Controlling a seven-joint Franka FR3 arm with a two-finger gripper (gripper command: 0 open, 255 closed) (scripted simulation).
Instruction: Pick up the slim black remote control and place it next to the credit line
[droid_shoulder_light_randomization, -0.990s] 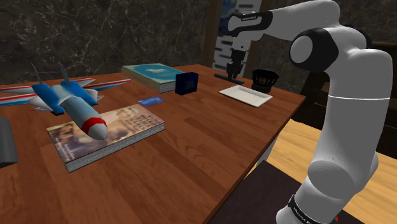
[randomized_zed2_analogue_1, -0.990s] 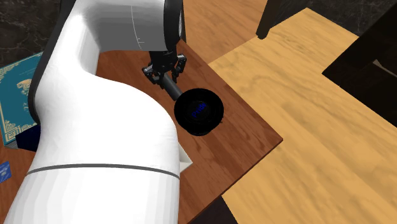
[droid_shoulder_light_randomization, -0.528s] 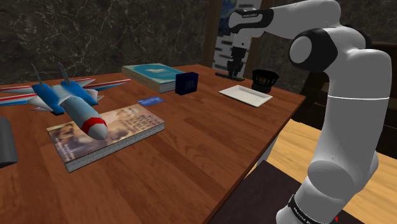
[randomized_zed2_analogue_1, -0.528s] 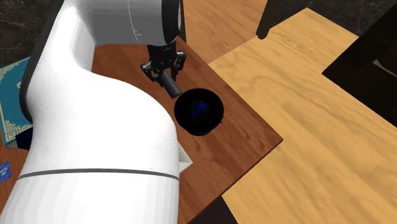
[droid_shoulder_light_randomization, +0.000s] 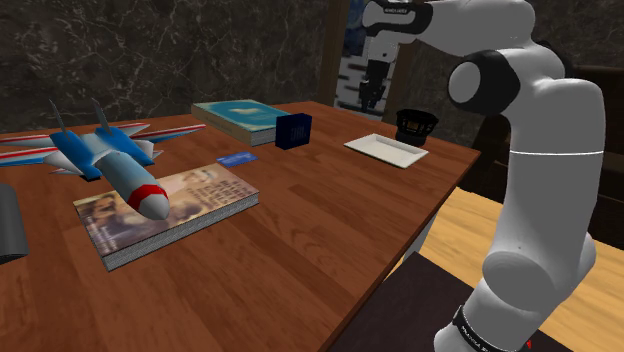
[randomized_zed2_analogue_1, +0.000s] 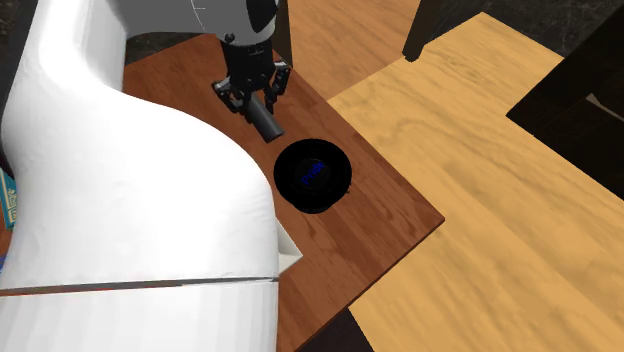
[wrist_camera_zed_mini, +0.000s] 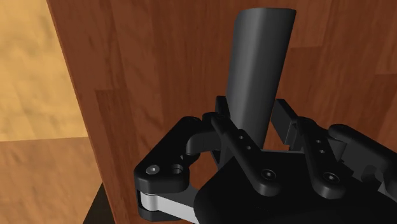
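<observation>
the gripper (droid_shoulder_light_randomization: 372, 96) is clamped on the remote (wrist_camera_zed_mini: 259, 63), holding it clear of the table (droid_shoulder_light_randomization: 300, 210) at the shoulder view's upper right, near the black bowl (randomized_zed2_analogue_1: 338, 190).

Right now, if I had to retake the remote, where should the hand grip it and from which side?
Grip the remote across its narrow width, near mid-length, coming straight down on its broad face: it is long and slim, so the long edges suit the fingers. The hand now clasps it near one end, most of its length sticking out, which probably tilts more easily.
</observation>
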